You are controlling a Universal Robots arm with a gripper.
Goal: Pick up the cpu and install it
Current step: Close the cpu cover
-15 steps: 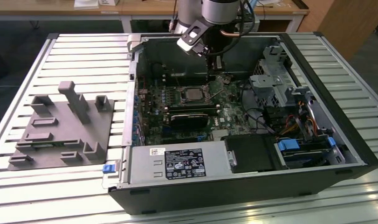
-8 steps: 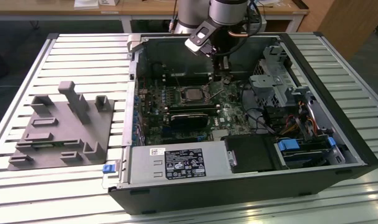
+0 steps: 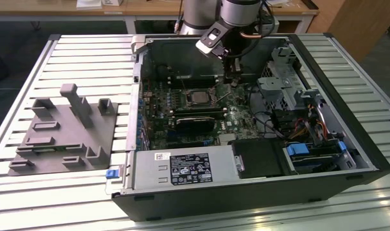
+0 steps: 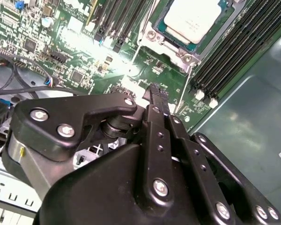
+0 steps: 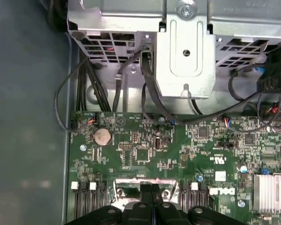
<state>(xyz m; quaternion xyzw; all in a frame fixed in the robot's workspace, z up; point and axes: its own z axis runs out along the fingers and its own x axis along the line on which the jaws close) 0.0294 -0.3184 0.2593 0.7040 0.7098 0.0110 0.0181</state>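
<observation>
Silver-grey cpu lies flat in the metal-framed socket on the green motherboard, mid-board inside the open computer case. Black gripper hangs over the board just to the exterior view's right of the socket, fingers pressed together, nothing between. Grey fixture plate sits at the exterior view's left on the slatted table.

I count one open computer case, one motherboard, one cpu, one grey fixture plate, one coin cell and one hand.
</observation>
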